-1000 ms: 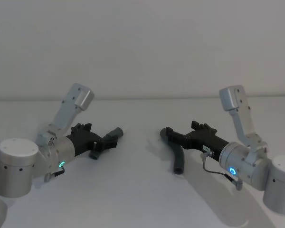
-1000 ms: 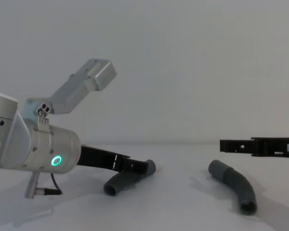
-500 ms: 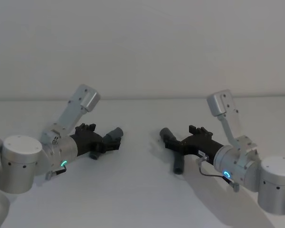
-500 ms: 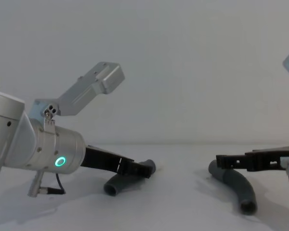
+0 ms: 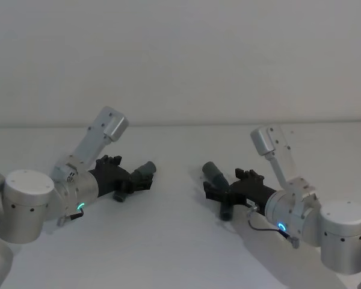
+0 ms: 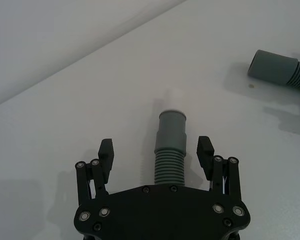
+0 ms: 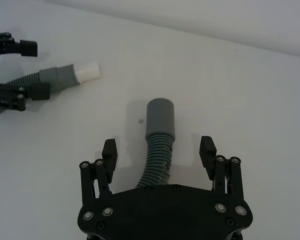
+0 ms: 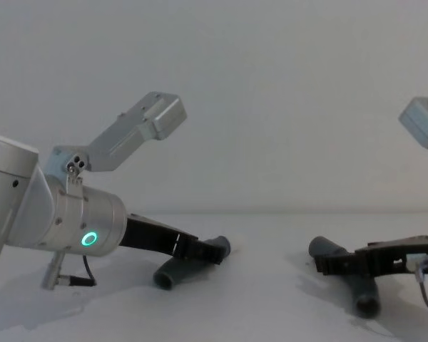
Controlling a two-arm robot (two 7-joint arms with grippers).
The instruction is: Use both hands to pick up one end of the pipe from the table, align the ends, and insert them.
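A: Left side?
B: Left gripper (image 6: 155, 145) low over the desk (image 5: 168, 241), jaws apart either side of the left pipe (image 6: 171, 127), not touching it.
A: Right?
B: Right gripper (image 7: 158, 144) likewise, jaws apart astride the right pipe (image 7: 160, 122). Both pipes on desk, well apart.

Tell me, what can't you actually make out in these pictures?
Left wrist view: the left pipe piece runs out of sight under the left gripper.
Right wrist view: the right pipe piece likewise, under the right gripper.
Chest view: the right arm, cut by the right edge.
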